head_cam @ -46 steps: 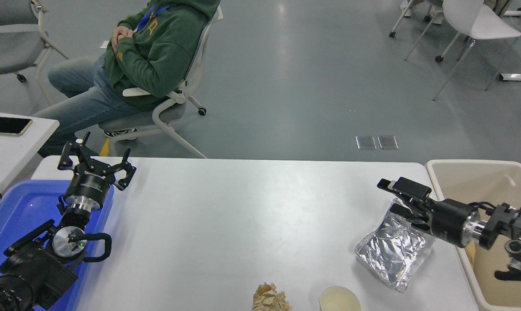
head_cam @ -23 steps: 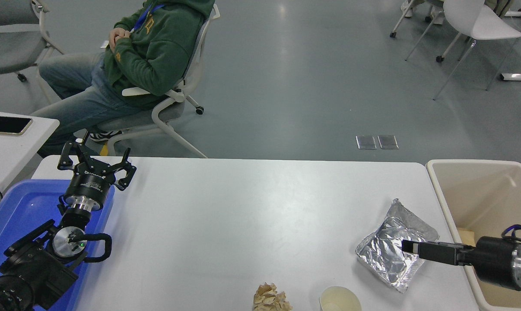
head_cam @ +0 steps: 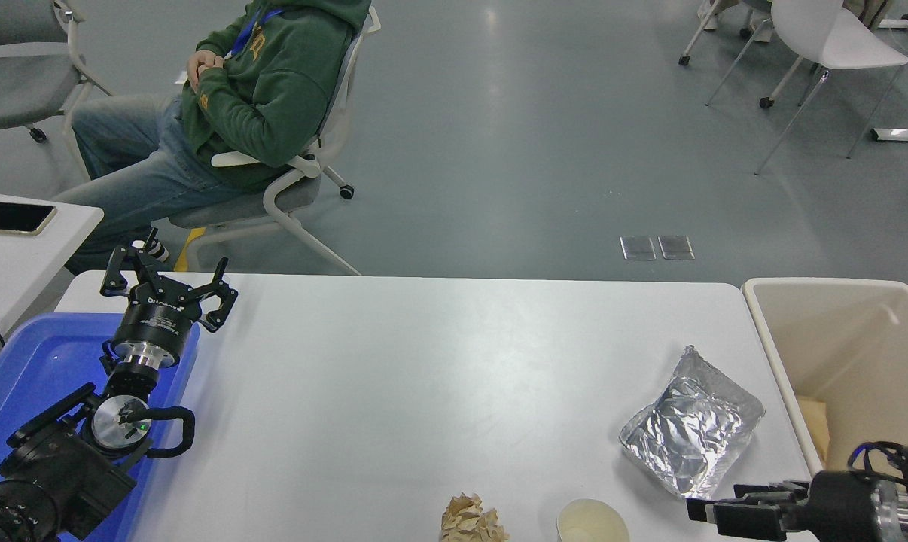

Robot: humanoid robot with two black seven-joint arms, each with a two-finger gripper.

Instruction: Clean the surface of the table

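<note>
The white table surface fills the lower half of the head view. On it at the right lies a crumpled silver foil bag. A crumpled brown paper ball and a paper cup sit at the front edge. My right gripper is low at the bottom right, just in front of the foil bag and right of the cup, open and empty. My left gripper is parked open at the lower left, over the far edge of a blue tray.
A blue tray lies under the left arm. A beige bin stands off the table's right end. A person sits in a chair beyond the far left corner. A small white side table holds a phone.
My right gripper has pulled back and down from above the foil bag to the table's front right corner. The foil bag now lies uncovered. The left arm has not moved.
</note>
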